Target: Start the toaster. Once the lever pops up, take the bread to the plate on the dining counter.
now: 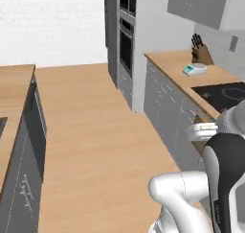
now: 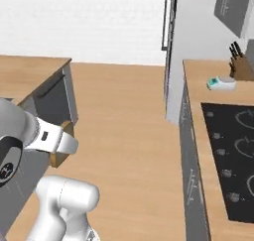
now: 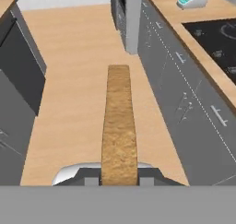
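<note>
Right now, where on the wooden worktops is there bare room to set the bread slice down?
Free: the light-wood worktop between the tall oven unit and the small white kitchen scale; also the light-wood island top on the left. Crowded: the black hob and the wooden knife block corner.

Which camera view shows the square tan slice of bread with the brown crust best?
The hand view: the bread runs edge-on up the middle, clamped in the gripper. The left base view shows a sliver past the hand; the right base view shows a corner.

The claw [image 3: 119, 179] clamps the bread [image 3: 119, 126], its near end cut off below. The hob [image 2: 233, 155] runs off the right edge; the small scale's [image 1: 194, 69] readout is too small to tell.
</note>
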Available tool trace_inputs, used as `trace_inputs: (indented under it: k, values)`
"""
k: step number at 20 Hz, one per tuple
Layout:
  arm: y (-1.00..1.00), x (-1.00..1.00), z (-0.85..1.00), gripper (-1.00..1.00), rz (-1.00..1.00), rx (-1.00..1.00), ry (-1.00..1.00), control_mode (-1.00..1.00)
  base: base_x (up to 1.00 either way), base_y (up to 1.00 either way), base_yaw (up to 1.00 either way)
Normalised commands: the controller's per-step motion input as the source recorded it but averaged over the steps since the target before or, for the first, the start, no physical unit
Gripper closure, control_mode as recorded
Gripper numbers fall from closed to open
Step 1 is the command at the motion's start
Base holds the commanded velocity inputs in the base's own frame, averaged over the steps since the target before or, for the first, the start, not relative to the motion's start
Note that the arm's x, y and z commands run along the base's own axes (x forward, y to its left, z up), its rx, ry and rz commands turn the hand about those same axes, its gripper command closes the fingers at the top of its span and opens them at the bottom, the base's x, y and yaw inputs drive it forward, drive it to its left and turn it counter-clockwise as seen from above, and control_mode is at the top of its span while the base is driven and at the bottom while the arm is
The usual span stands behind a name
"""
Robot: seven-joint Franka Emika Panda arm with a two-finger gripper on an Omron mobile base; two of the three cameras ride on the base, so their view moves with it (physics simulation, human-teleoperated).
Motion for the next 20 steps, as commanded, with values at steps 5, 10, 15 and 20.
trace_inputs:
  k: [5,10,15,20]
  values:
    - [0.0,0.0,0.0,1.0,0.0,0.0,0.0,1.0,-0.18,0.08,1.0]
    - [0.0,0.0,0.0,1.0,0.0,0.0,0.0,1.0,-0.5,0.46,0.88]
    - [0.0,0.0,0.0,1.0,0.0,0.0,0.0,1.0,-0.93,0.8,0.71]
    - [0.0,0.0,0.0,1.0,0.0,0.0,0.0,1.0,-1.0,1.0,0.5]
